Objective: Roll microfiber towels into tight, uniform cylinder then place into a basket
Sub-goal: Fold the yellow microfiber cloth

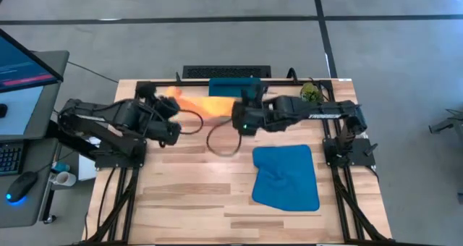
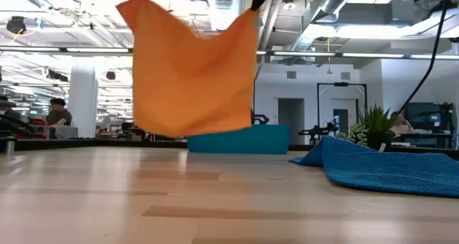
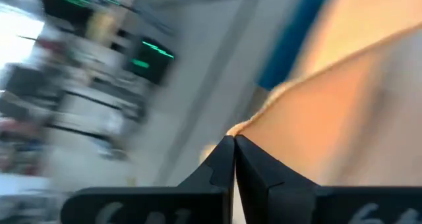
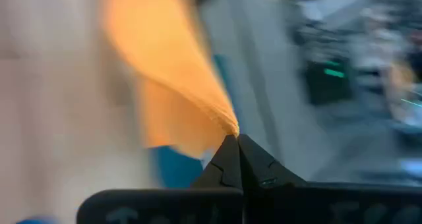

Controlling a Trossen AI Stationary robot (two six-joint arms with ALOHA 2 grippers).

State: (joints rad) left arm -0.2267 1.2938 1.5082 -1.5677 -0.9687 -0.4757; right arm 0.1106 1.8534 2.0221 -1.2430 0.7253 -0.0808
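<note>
The orange towel point(image 2: 192, 72) hangs spread in the air above the bench point(image 1: 188, 195), held up by its two top corners, its lower edge clear of the wood in the low view. From above it shows as an orange patch point(image 1: 197, 103) between the two arms, near the far edge of the bench and just in front of the basket.

The blue towel point(image 1: 286, 177) lies loosely spread and a little rumpled on the right half of the bench, near the right arm's base; the low view shows it as a flat heap point(image 2: 387, 165) resting on the wood, well apart from the orange one.

The basket point(image 1: 233, 85) sits at the far edge of the bench, behind the hanging towel; in the low view its dark-blue wall point(image 2: 247, 140) shows just under the orange cloth's lower edge.

The left gripper point(image 3: 234, 140) has its fingers clenched on one top corner of the orange towel. The right gripper point(image 4: 232, 136) has its fingers pinched on the other corner, the cloth fanning away from the tips.

A small green plant point(image 2: 374, 123) stands at the far right corner of the bench, behind the blue towel.
</note>
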